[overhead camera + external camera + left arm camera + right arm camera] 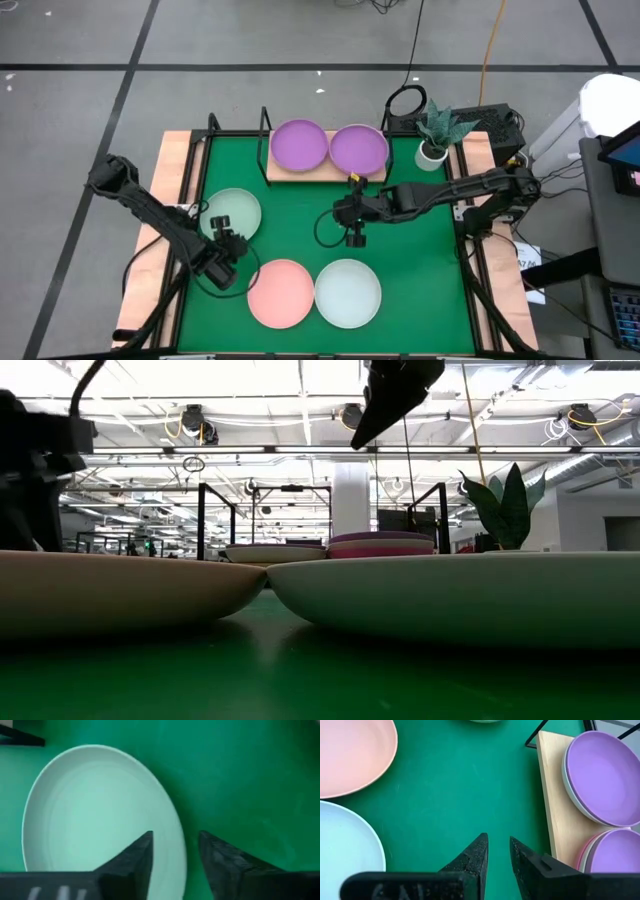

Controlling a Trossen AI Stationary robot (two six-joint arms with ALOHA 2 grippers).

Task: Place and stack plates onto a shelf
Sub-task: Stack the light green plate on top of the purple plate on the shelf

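The wooden shelf (282,176) stands at the mat's far edge with two stacks, each topped by a purple plate (299,145) (358,148). In the right wrist view, pale and pink rims show under the purple plates (607,777) (615,855). A pale mint plate (232,212) lies flat on the mat's left side. A salmon pink plate (281,292) and a whitish plate (348,292) lie at the near edge. My left gripper (175,837) is open at the mint plate's near rim (175,827). My right gripper (498,839) hovers over bare mat at the centre, slightly open and empty. My left gripper comes at the mint plate from above and the near side. One finger (137,855) stands over the inside of the plate's rim (172,862) and the other (220,857) outside it over the mat. Whether either finger touches the rim, I cannot tell.
A potted plant (437,133) stands at the far right corner beside the shelf. Black frame posts (212,125) rise at the far left. Open green mat (300,225) lies between the shelf and the near plates. Wooden table edges border the mat on both sides.
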